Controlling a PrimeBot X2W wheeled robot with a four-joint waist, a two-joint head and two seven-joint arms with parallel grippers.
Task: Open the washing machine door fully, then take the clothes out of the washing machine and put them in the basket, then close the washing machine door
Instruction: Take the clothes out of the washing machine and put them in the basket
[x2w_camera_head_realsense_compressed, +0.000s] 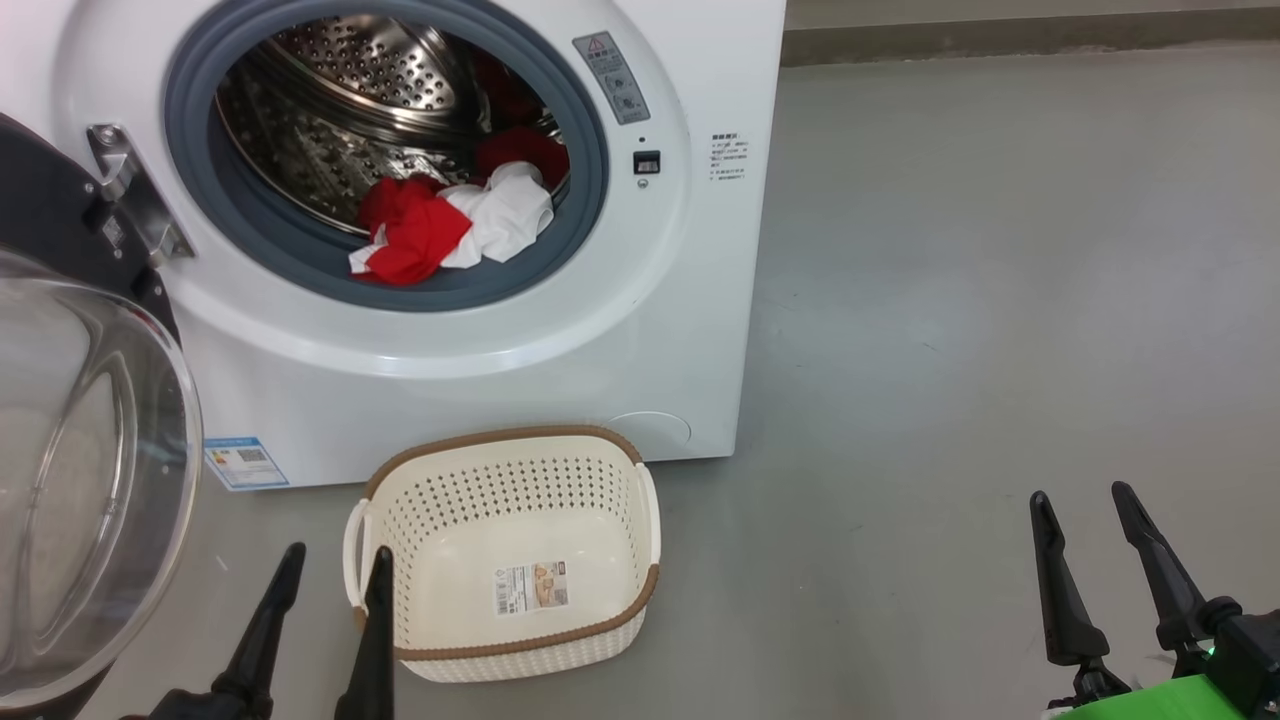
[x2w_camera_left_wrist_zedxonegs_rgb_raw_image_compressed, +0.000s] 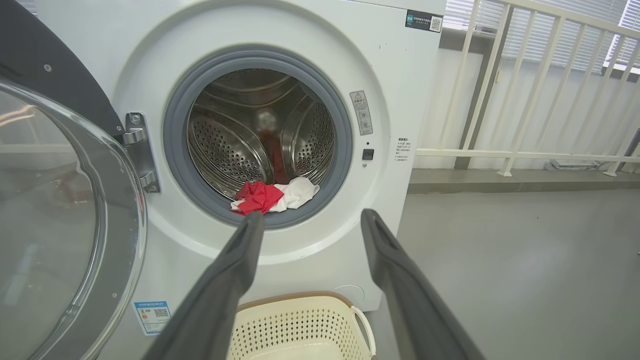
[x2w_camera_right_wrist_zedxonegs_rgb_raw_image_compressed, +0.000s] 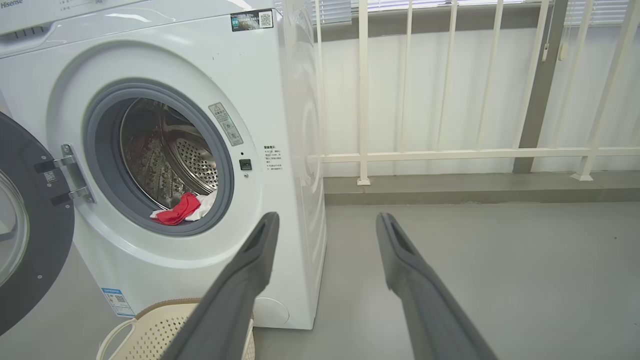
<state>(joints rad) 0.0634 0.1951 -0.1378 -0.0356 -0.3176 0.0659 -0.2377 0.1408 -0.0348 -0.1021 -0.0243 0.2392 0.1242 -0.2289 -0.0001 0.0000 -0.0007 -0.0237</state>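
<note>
The white washing machine stands ahead with its door swung open to the left, the glass bowl facing me. Red and white clothes lie at the front of the steel drum, against the grey gasket; the clothes also show in the left wrist view and the clothes in the right wrist view. The cream basket sits empty on the floor in front of the machine. My left gripper is open, held in the air above and short of the basket. My right gripper is open at the lower right, away from the machine.
Grey floor stretches to the right of the machine. A white railing on a low kerb runs behind it. The open door occupies the space at my left.
</note>
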